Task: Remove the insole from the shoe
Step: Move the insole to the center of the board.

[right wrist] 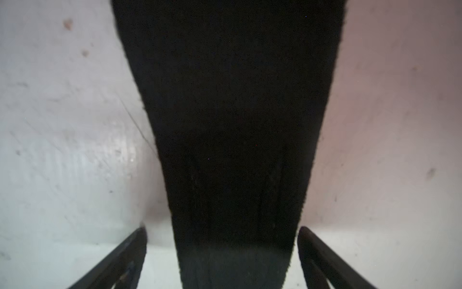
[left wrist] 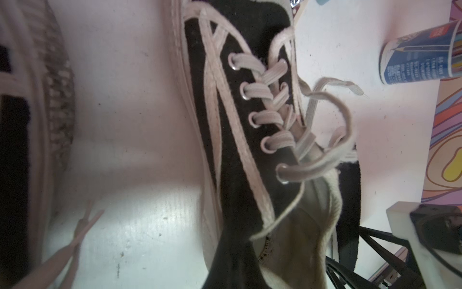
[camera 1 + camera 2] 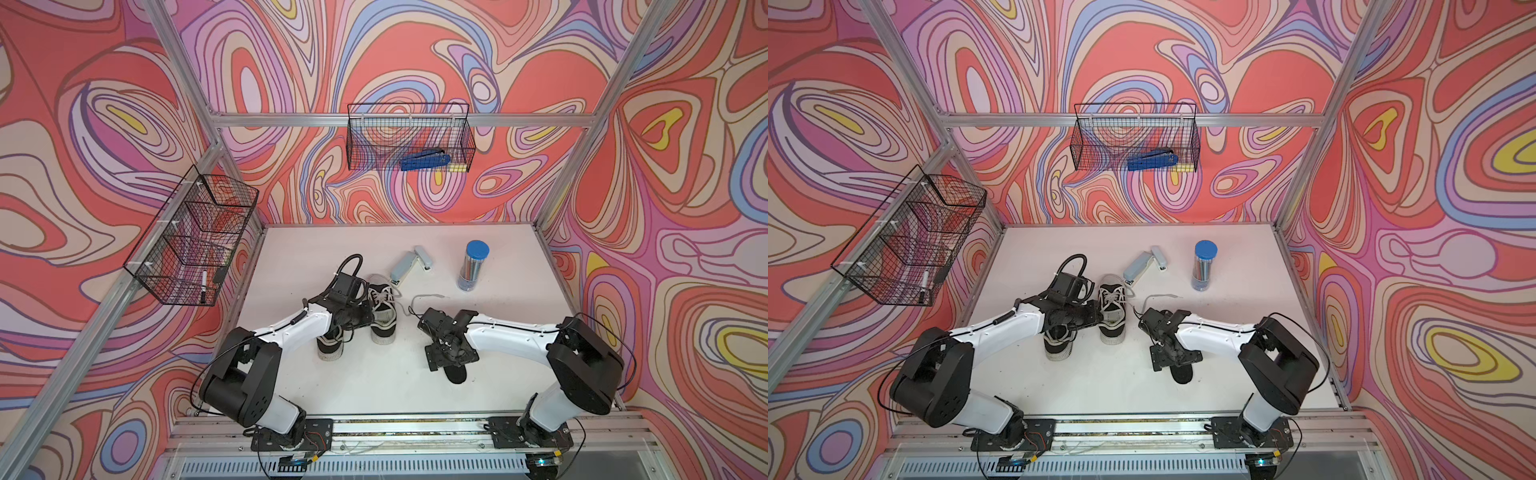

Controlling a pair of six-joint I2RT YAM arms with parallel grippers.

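From where I stand, the main part of the work looks done. The black insole is out of the shoe and lies flat on the white table, well apart from the shoe, on the side of the right arm. The right gripper hangs low just above it and hides most of it in both top views; only one rounded end shows. In the right wrist view the insole runs between the two fingers, which stand wide, one on each side, and do not press on it. So I judge that it is released, not held.

The left gripper is at the side of the shoe, near the collar, with its jaws closed together. It seems to pinch the canvas edge there, but the pictures do not show this clearly, so I cannot say it for sure. The shoe stands upright with loose laces, and a second shoe stands just beside it, partly under the left arm.

What is left, I think, is little — the right arm must lift away from the insole, and the left one must let the shoe go and pull back.
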